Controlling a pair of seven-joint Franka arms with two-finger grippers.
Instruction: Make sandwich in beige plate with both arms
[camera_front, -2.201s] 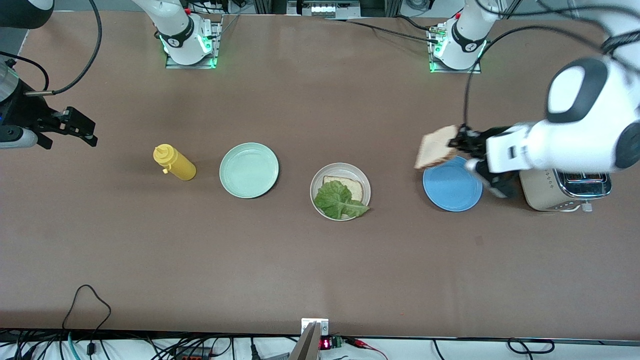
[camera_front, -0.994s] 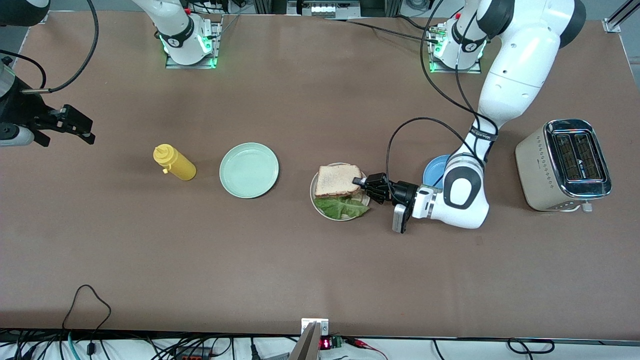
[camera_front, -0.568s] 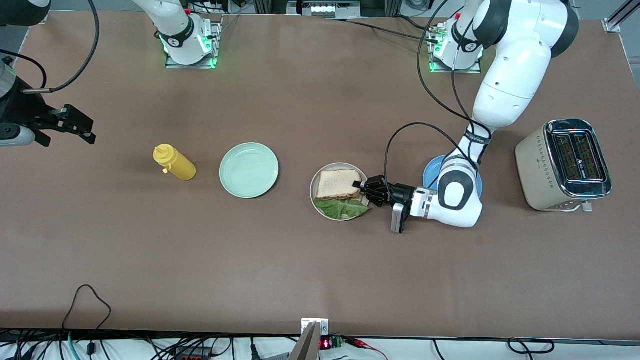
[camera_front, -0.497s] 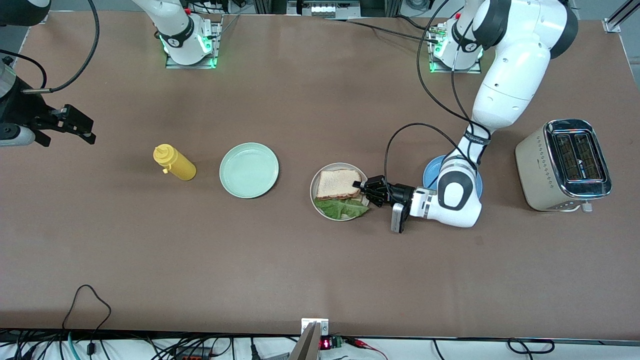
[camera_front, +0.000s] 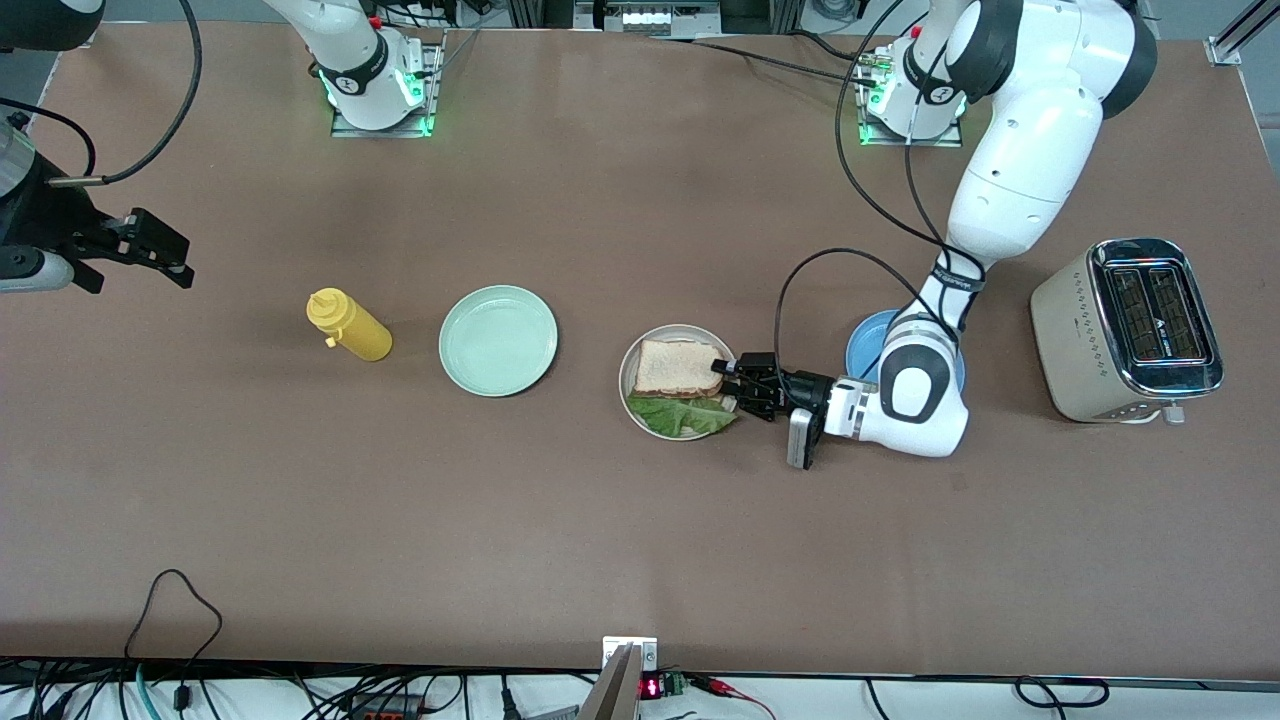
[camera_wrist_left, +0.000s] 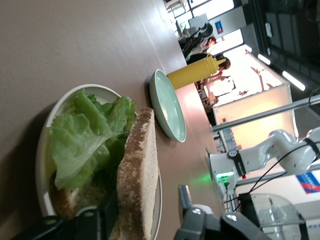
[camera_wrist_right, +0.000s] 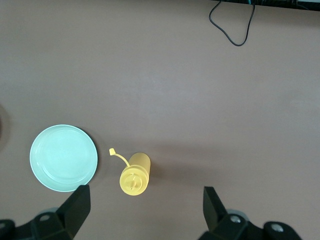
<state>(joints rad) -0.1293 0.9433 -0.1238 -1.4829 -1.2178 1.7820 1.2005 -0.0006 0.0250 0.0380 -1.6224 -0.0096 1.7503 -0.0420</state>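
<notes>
Brown matte table (camera_front: 560, 520) carries the whole layout in the front view; no brand or lettering can be read on any item, the mark on the toaster (camera_front: 1128, 330) being too small to make out. The beige plate (camera_front: 632, 396) sits mid-table between the mint-green plate (camera_front: 498, 340) and the blue plate (camera_front: 868, 340), holding the sandwich (camera_front: 680, 368): a toast slice on top, a lettuce leaf (camera_front: 682, 414) poking out on the side nearer the camera. The left arm bends down from its base and lies low and level, its left gripper (camera_front: 737, 384) at the plate's rim toward the toaster's end, fingers straddling the edge of the top slice with a little slack. The yellow squeeze bottle (camera_front: 348, 326) stands toward the right arm's end. The right gripper (camera_front: 150, 250) hangs over bare table at that end, waiting. Left wrist view: the top slice (camera_wrist_left: 136, 185) shows edge-on between the two black fingers (camera_wrist_left: 196, 220), a gap visible only on the right side, so the jaws are parted and not clamping; lettuce and a lower slice lie beneath on the plate. Right wrist view: fingers (camera_wrist_right: 75, 205) spread wide and empty, above the bottle and the mint-green plate.
</notes>
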